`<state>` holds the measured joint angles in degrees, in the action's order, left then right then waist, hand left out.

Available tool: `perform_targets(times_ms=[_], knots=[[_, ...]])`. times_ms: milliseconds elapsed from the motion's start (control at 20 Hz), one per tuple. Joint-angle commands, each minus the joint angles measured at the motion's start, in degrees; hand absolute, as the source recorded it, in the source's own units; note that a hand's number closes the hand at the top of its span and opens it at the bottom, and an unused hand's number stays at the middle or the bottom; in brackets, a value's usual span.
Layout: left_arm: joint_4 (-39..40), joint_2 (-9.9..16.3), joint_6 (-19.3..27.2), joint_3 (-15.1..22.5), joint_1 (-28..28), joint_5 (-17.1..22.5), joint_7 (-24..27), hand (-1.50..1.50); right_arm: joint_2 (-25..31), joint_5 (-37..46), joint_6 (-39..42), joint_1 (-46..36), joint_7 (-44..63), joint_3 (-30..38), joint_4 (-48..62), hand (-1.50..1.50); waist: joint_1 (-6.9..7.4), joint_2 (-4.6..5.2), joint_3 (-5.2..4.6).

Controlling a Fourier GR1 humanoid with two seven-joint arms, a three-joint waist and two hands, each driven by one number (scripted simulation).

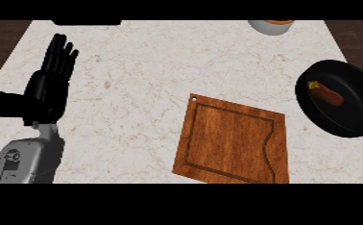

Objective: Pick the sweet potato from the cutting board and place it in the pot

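The reddish-brown sweet potato point(328, 94) lies inside the black pot point(339, 118) at the counter's right edge. A wooden cutting board point(230, 144) sits bare near the front of the counter, left of the pot. My left hand point(51, 82) stands open at the left side, fingers straight and pointing up, far from both board and pot. My right hand does not show in this view.
A white cup with an orange top point(271, 25) stands at the counter's back edge, right of centre. A dark object point(86, 22) peeks in at the back left. The pale marble counter point(142, 84) spreads between my left hand and the board.
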<state>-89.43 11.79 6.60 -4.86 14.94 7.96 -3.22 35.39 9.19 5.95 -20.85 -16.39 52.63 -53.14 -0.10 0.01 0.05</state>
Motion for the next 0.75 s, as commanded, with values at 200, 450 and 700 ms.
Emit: perform_targets(times_ms=[200, 450, 700], knots=[[3.4, 0.1, -1.6, -1.5, 0.7, 0.1, 3.3, 0.0, 11.5, -6.3, 7.3, 5.9, -9.6, 5.6, 14.9, -1.5, 0.05, 0.14, 0.03], [-2.9, -0.7, 0.1, -0.5, -0.3, 0.0, -1.9, 0.0, 19.2, -7.5, 9.7, 5.9, -13.1, 5.7, 24.4, -1.5, 0.53, 0.07, 0.07], [-3.1, -0.8, -0.7, -0.2, -1.2, -0.2, -1.8, 0.0, 23.5, -7.6, 11.1, 8.1, -18.9, 5.8, 33.3, -1.5, 0.64, 0.15, 0.13]])
